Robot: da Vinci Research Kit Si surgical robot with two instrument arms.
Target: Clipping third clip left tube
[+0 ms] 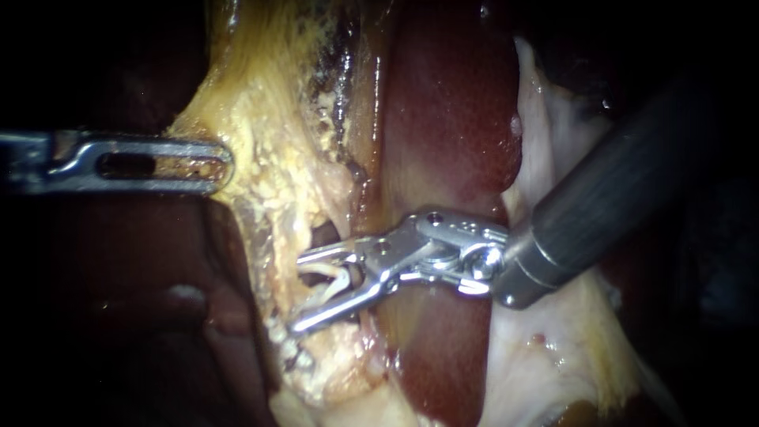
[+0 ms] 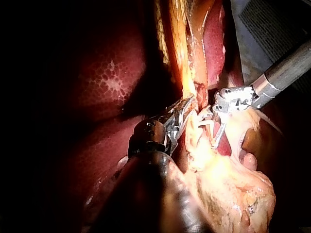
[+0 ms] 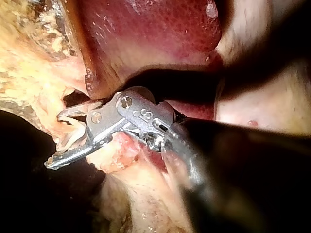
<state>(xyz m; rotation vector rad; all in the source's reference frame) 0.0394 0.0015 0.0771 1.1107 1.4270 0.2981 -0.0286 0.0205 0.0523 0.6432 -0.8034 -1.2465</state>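
The only markings in sight are small stamps on the hinge plate of my right instrument (image 1: 298,292). In the endoscope view its shaft comes in from 3 o'clock and its jaws sit just below centre, pointing toward 9 o'clock. They stand apart with a clear gap, one on each side of an open white clip. The clip is a pale, thin piece in the gap, next to the yellow fatty tissue (image 1: 269,158).

My left instrument (image 1: 213,164) enters from 9 o'clock. Its windowed jaws lie together on the edge of that fatty tissue, which tents toward them. Between 12 and 1 o'clock the dark red liver (image 1: 451,119) fills the background behind my right instrument's hinge. A pale membrane (image 1: 553,142) lies from 2 down to 5 o'clock, partly hidden by the dark shaft.

The right wrist view looks along the open jaws and shows the clip's whitish legs between them, with fat bulging under the lower jaw. The left wrist view shows the fat drawn into a taut band ahead of my left jaws. Only that view shows a grey grid surface (image 2: 272,19) beyond my right instrument's shaft.
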